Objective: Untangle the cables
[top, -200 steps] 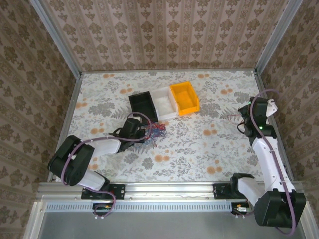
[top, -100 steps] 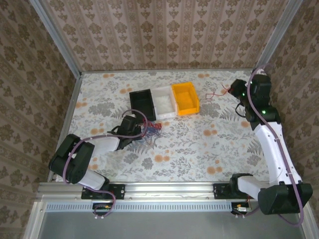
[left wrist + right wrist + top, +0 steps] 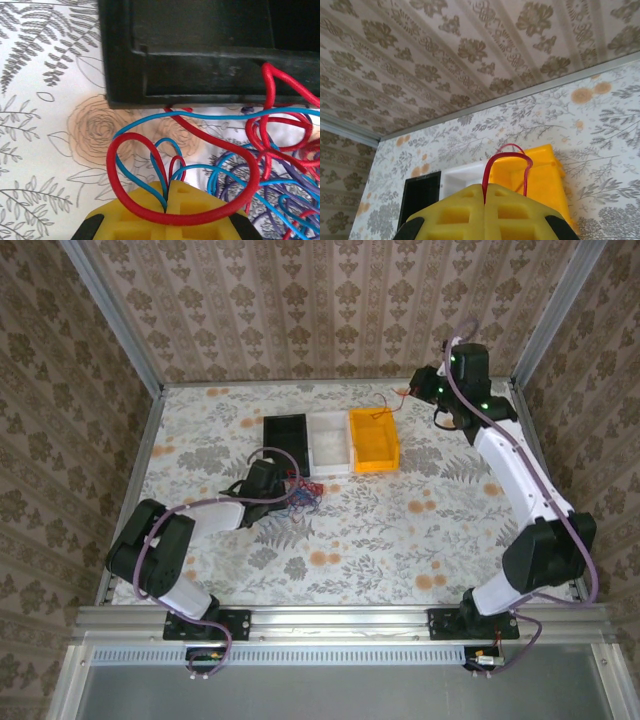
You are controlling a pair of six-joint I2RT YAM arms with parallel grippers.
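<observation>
Pinching one red cable (image 3: 512,154), right pincer (image 3: 485,192) hangs apparently at yellow bin's (image 3: 555,165) 1 o'clock; left pincer (image 3: 167,202) clamps tangled cables (image 3: 252,167) beside black bin (image 3: 200,50).

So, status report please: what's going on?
Left jaws shut on red and blue cables beside black bin. Right jaws shut on one red cable near yellow bin.

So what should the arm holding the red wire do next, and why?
Probably lower the right gripper a little and open it: it pinches one red cable, already free of the tangle, hanging over the yellow bin.
</observation>
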